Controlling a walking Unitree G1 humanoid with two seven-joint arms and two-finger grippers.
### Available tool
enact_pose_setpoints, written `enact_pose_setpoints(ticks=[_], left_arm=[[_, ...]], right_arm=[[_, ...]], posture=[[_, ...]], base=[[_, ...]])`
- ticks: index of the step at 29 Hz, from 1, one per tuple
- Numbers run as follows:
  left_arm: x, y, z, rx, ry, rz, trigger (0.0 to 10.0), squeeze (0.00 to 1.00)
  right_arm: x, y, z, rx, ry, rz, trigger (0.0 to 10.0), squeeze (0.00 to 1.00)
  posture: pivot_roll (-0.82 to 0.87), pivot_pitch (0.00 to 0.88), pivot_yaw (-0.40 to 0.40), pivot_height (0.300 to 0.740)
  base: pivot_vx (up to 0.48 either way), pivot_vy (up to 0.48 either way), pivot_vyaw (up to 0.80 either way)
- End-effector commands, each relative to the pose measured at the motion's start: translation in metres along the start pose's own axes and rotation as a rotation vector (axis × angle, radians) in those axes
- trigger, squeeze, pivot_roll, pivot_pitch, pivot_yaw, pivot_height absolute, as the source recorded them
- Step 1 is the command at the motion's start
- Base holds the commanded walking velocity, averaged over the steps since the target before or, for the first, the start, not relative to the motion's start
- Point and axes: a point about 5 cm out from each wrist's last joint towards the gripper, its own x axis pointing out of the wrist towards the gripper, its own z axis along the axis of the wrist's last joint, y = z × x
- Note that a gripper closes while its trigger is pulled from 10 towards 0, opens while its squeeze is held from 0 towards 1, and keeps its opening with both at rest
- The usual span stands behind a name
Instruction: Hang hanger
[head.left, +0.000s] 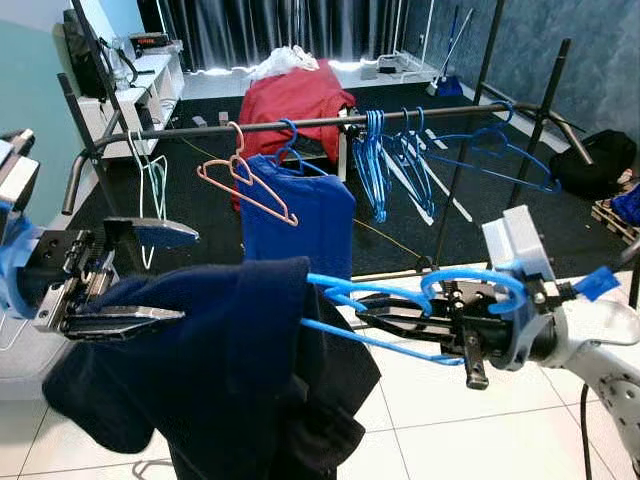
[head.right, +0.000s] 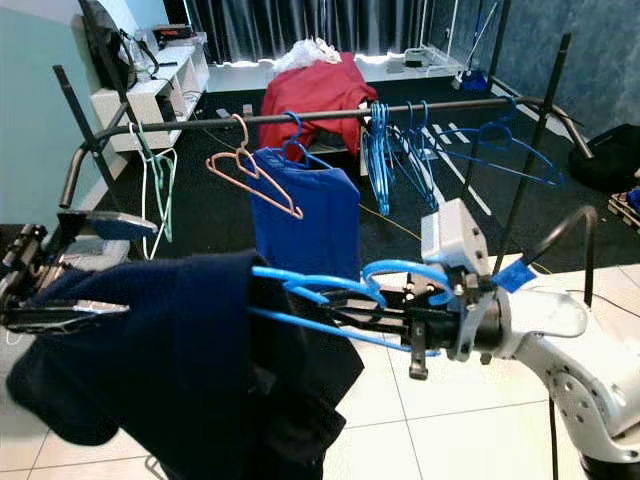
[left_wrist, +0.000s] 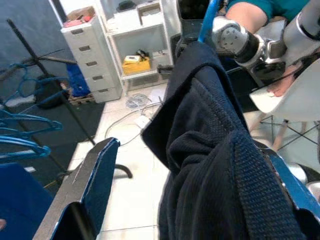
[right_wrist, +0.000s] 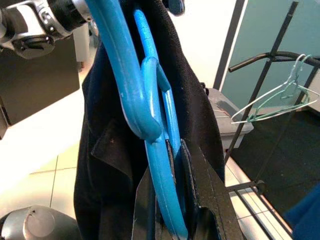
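Dark garment (head.left: 200, 370) hangs on the blue hanger (head.left: 400, 300); right gripper (head.left: 400, 322) clamps it, left gripper (head.left: 150, 275), half open, supports the cloth before reaching the rail (head.left: 300, 124).

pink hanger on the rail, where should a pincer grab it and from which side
Probably the bare sloping arm of the pink hanger, coming from the robot's side. It hangs tilted on the rail with nothing on it, and that arm faces open space, while the blue shirt crowds its other side.
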Motion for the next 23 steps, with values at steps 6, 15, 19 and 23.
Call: enact_pose_setpoints(ticks=[6,15,19,23], left_arm=[[-0.009,-0.007,-0.001,-0.049,-0.065,0.019,10.0,0.00],[-0.008,-0.017,-0.006,-0.103,-0.086,-0.010,10.0,0.00],[-0.005,-0.021,-0.009,-0.135,-0.078,-0.033,0.0,0.00],[-0.002,-0.024,-0.011,-0.153,-0.078,-0.050,0.0,0.00]], right_arm=[[-0.011,-0.005,0.012,-0.030,-0.074,-0.080,0.0,0.00],[-0.012,-0.010,0.016,-0.026,-0.106,-0.105,0.0,0.00],[-0.012,-0.012,0.017,-0.029,-0.112,-0.114,0.0,0.00],[-0.011,-0.013,0.018,-0.030,-0.116,-0.119,0.0,0.00]], posture=[[-0.04,0.000,0.056,0.740],[-0.04,0.000,0.046,0.740],[-0.03,0.000,0.045,0.740],[-0.03,0.000,0.045,0.740]], base=[[0.000,0.000,0.00],[0.000,0.000,0.00],[0.000,0.000,0.00],[0.000,0.000,0.00]])
